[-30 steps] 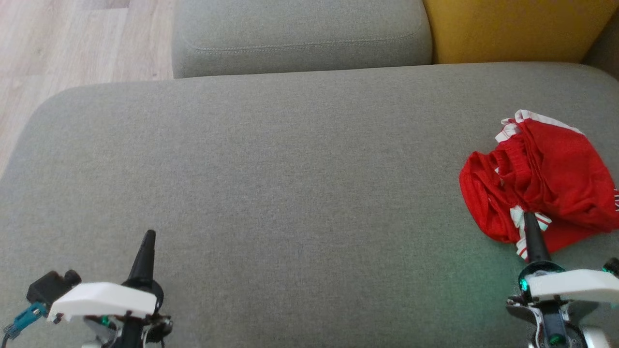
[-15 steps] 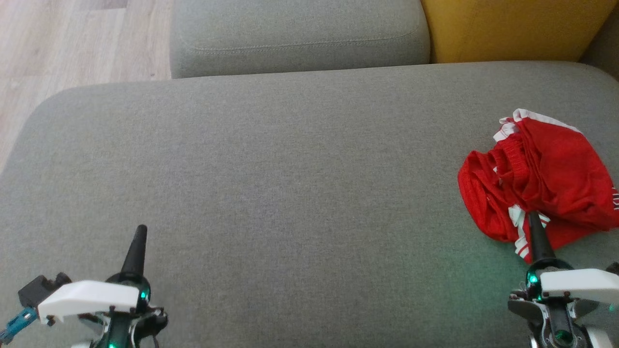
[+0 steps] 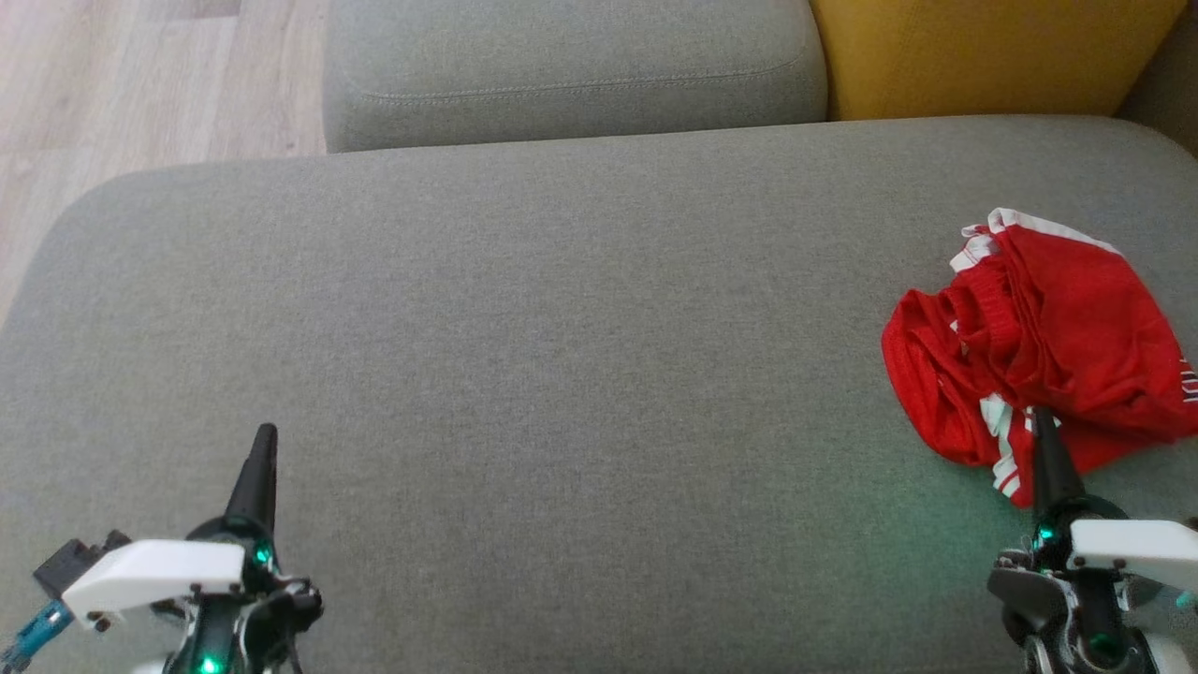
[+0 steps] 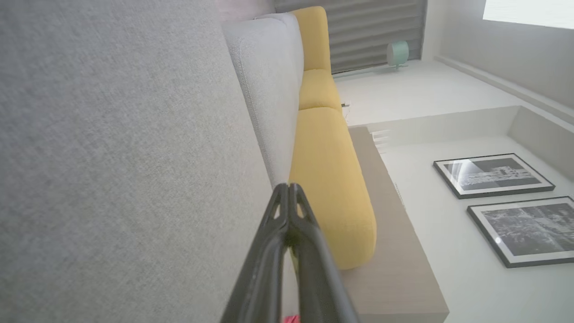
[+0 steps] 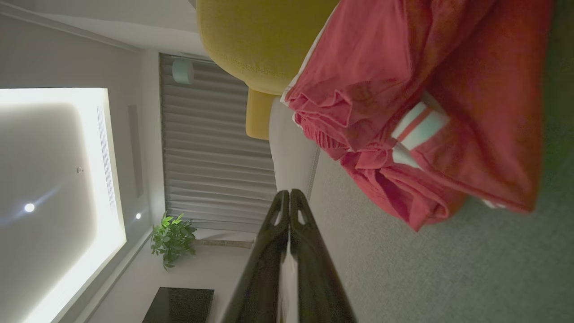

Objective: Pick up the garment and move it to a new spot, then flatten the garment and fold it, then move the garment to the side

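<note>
The garment, red with white striped trim, lies crumpled at the right edge of the grey sofa seat. My right gripper is shut with nothing in it, its tip lying just over the garment's near edge in the head view. In the right wrist view the shut fingers point past the garment, which bunches to their right. My left gripper is shut and empty above the seat's front left. Its wrist view shows the closed fingertips against the sofa.
A grey back cushion and a yellow cushion stand behind the seat. Wooden floor lies beyond the seat's rounded left edge. Framed pictures hang on the wall in the left wrist view.
Both arms have barely moved in the head view. The right fingertip is still over the garment near its white trim. The garment has not moved.
</note>
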Robot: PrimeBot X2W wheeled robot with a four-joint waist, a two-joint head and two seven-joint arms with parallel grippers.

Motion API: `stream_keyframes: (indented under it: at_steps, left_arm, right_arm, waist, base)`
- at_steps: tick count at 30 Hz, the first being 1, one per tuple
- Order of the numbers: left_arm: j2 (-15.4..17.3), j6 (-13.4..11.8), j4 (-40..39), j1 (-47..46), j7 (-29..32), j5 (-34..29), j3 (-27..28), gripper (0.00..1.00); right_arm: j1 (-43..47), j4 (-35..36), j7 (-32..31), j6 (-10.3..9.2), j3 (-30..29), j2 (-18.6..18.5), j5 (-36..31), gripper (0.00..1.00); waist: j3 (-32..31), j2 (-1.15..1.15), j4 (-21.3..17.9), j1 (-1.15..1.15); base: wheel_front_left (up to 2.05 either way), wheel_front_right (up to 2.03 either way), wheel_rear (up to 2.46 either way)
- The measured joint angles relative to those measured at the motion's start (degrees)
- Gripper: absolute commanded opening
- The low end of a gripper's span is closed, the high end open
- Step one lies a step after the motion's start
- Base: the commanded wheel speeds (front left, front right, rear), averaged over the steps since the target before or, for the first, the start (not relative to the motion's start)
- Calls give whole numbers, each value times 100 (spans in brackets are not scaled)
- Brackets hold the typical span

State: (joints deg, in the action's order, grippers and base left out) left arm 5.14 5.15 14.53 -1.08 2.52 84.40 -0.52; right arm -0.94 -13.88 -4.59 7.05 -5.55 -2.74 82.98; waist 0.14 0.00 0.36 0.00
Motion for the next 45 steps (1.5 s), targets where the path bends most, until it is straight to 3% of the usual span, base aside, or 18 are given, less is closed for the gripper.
stream_keyframes:
  at_steps: [15, 45]
  left_arm:
    - [-149, 193, 97, -179, 226, 893, 320, 0]
    - [-180, 192, 98, -190, 286, 903, 349, 0]
  right_arm:
    - [-216, -177, -8, 0, -64, -1, 976, 0]
    - [-221, -182, -67, 0, -103, -1, 989, 0]
  waist:
    - [4, 0, -36, 0]
    - [4, 0, -36, 0]
  base:
    - [0, 0, 0]
    - [0, 0, 0]
